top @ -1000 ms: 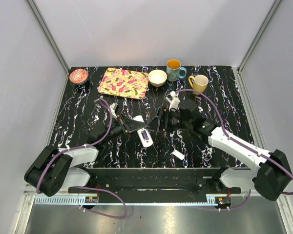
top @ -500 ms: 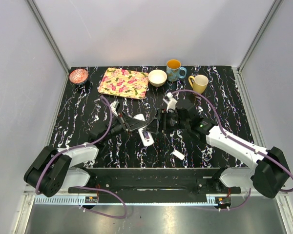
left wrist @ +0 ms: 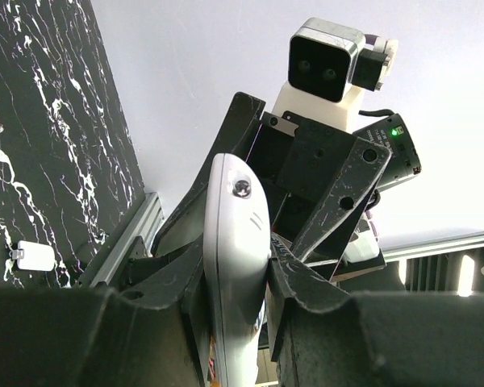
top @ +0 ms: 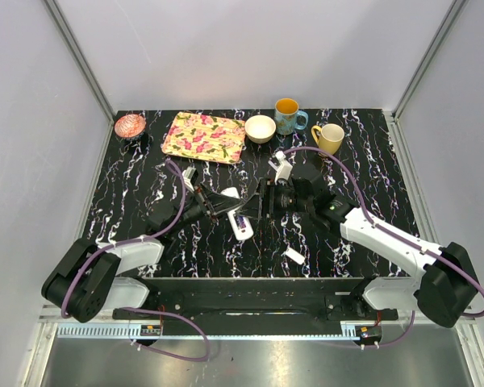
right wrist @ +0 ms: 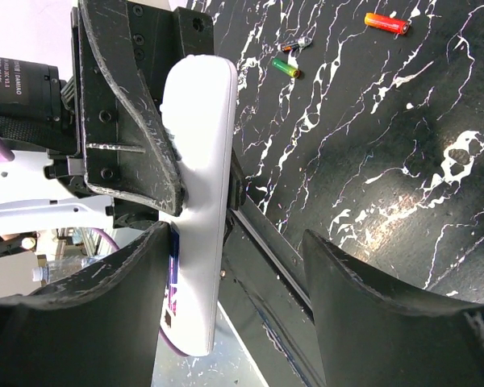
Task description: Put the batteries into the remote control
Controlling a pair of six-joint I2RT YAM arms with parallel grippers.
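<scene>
Remote control (left wrist: 235, 258) tight between left jaws, within wide-apart right jaws

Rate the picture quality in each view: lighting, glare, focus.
Top external: even light, sharp, only faint shadows. Left wrist: the remote control is crisp against a bright pale wall, while the left fingers are dark and soft. Right wrist: the red-and-yellow battery is sharp and the right fingers are slightly blurred.

White remote control (top: 239, 223); black white-veined table (top: 129, 187); pink floral tray (top: 203, 137); yellow mug (top: 329, 138).
</scene>
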